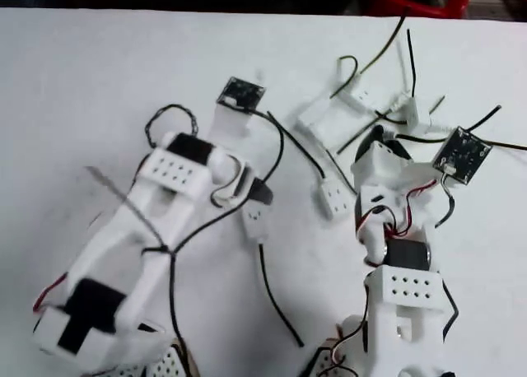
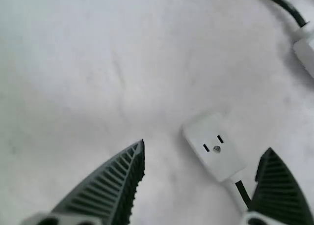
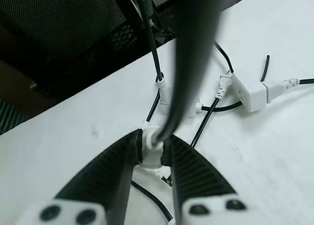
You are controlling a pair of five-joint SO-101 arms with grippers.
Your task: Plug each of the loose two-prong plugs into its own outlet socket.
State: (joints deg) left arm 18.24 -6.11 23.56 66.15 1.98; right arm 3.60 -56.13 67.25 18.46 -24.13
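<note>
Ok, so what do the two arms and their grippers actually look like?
The left arm and right arm are white plastic shells with black motor blocks, plates dotted with small holes, and thin red and black wires. The left gripper and right gripper have dark, tapered fingers; the left's are ribbed.

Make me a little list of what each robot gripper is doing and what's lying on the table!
left gripper: open, pointed down at an empty outlet socket
right gripper: shut on a white plug with a black cord
second outlet socket: lying loose between the two arms
socket block: farther off, with another plug that looks pushed into it
table: white, with black cords trailing across it
</note>
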